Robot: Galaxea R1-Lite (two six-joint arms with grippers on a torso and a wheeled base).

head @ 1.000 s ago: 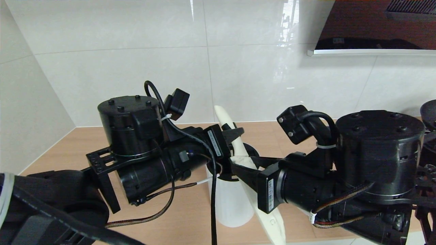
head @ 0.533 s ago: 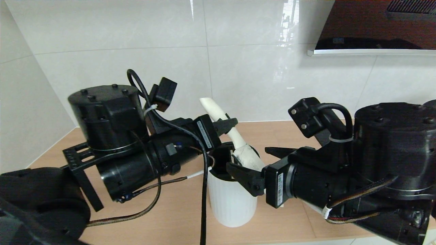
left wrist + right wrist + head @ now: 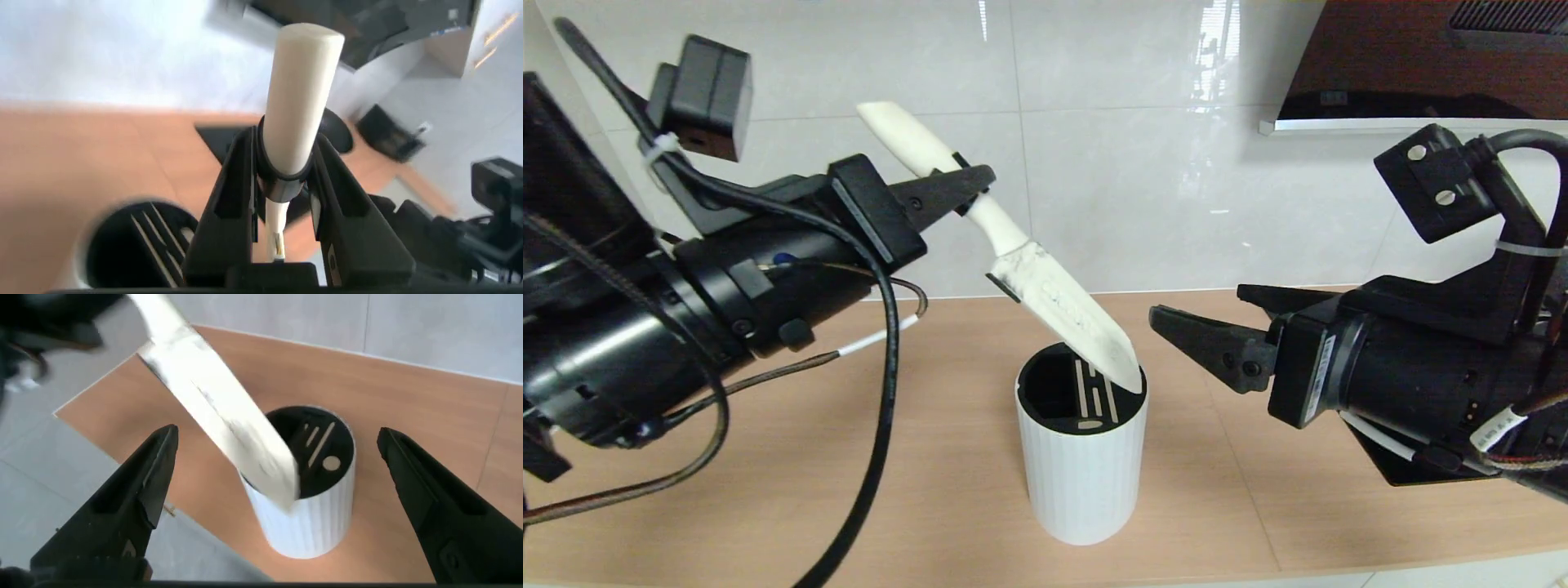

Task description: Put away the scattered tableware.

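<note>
Left tool (image 3: 968,184) (image 3: 282,175) raised on the left, clamped on the pale handle of the white knife (image 3: 1005,237) (image 3: 298,90) (image 3: 221,416). Right tool (image 3: 1199,303) lower, on the right, spread wide, gripping nothing. Knife slants down between them, blade tip at the rim of the holder's black slotted top, on the right tool's side; contact unclear. White ribbed holder (image 3: 1082,474) (image 3: 315,514) upright on the wooden bench (image 3: 768,457). Behind: white tiled wall (image 3: 1135,163), dark range hood (image 3: 1421,65) upper right.
</note>
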